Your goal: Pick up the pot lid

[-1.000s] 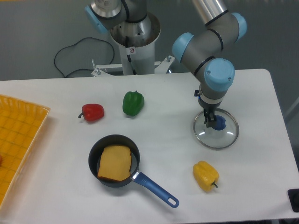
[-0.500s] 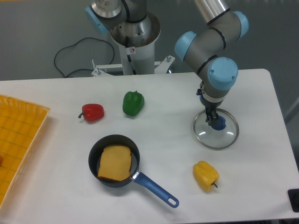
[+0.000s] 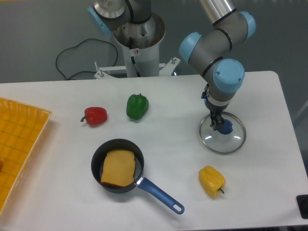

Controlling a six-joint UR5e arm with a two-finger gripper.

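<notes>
At the right of the table lies the round clear pot lid (image 3: 219,144), with a blue knob (image 3: 225,127) near its middle. The gripper (image 3: 216,117) is low over the lid's back part, close to the knob and slightly left of it in the view. Its fingertips are too indistinct to tell whether they are apart or together, or whether they touch the knob. The lid lies flat on the table.
A black pan (image 3: 97,166) with a blue handle holds an orange-brown piece. A yellow pepper (image 3: 211,181) lies in front of the lid. A green pepper (image 3: 137,106) and a red pepper (image 3: 95,116) lie farther left, and an orange crate (image 3: 24,144) stands at the left edge.
The arm above the lid has shifted slightly to the right since the earliest frame. The lid has not visibly moved.
</notes>
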